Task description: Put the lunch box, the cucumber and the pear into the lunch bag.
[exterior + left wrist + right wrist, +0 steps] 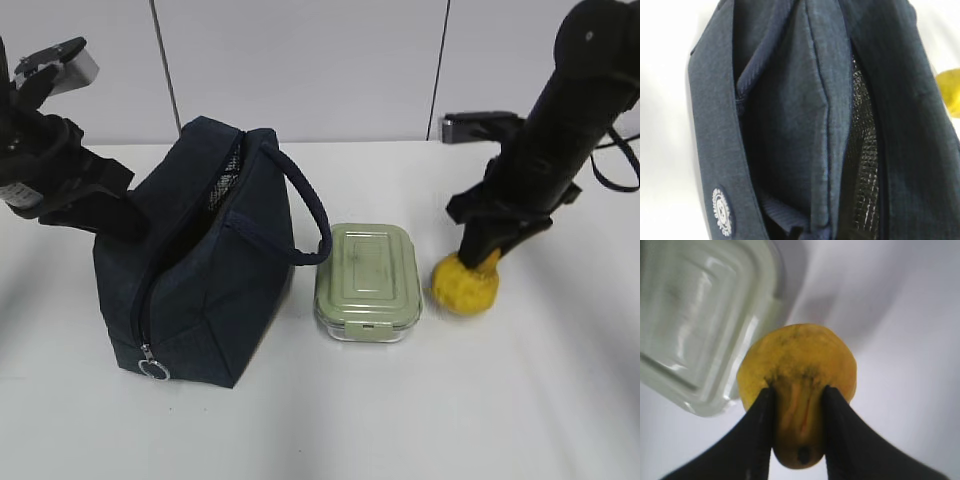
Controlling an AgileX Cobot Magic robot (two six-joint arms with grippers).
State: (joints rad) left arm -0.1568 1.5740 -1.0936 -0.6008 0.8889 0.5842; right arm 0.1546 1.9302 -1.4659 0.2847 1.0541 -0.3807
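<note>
I have the right gripper (797, 427) clamped on the pear's (797, 385) narrow neck, just right of the lunch box (368, 283), while my left gripper (105, 215), pinched tight, holds the lunch bag (200, 290) open for loading.

My right pincer (797, 427) has its fingers on either side of the pear's (465, 284) narrow neck; the lumpy yellow pear is being lifted off the surface, just right of the box (368, 282), lid clipped on. The navy bag (195, 265) stands left, zipper open. I see no cucumber.
</note>
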